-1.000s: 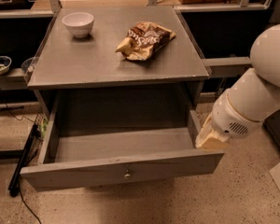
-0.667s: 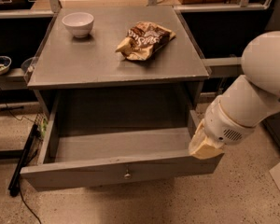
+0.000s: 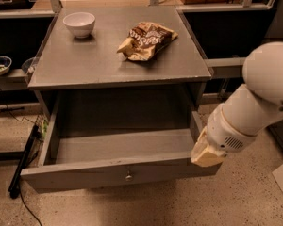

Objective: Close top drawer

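Wood this solid slides stiffly and rigidly, I judge. The top drawer (image 3: 122,145) stands wide open at lower centre. My gripper (image 3: 206,153) sits by its corner at lower right, perhaps touching; whether it is clenched or released I cannot tell. I'd push the front panel (image 3: 85,175) flat.

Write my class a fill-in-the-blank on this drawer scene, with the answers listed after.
The top drawer is ____, not shut.
The cabinet top holds a snack bag and a white ____.
The gripper is beside the drawer's ____ front corner.
Answers: open; bowl; right.
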Robot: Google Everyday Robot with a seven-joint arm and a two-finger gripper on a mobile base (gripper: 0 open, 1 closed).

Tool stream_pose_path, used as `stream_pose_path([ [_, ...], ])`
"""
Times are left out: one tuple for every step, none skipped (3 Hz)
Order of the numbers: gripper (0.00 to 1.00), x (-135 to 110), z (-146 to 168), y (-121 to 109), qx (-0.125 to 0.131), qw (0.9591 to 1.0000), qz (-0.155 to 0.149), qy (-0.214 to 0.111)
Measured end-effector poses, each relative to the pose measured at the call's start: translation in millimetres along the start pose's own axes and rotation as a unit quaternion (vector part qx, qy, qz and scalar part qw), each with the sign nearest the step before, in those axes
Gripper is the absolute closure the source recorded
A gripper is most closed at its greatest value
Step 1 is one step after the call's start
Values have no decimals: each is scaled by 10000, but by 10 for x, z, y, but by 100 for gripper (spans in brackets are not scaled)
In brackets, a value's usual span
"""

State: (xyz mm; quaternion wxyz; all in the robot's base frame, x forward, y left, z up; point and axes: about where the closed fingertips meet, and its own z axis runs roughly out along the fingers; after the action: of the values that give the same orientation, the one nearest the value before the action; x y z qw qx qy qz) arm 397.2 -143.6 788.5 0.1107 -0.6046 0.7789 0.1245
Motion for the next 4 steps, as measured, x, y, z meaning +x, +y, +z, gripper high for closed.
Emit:
stream_pose_path([
  [100, 100, 316, 57, -2, 9999, 125, 15],
  [100, 196, 697, -17, -80, 9997, 211, 73],
  [100, 260, 893, -92, -115, 9993, 340, 90],
  [100, 267, 1086, -258, -102, 9989, 429, 148],
])
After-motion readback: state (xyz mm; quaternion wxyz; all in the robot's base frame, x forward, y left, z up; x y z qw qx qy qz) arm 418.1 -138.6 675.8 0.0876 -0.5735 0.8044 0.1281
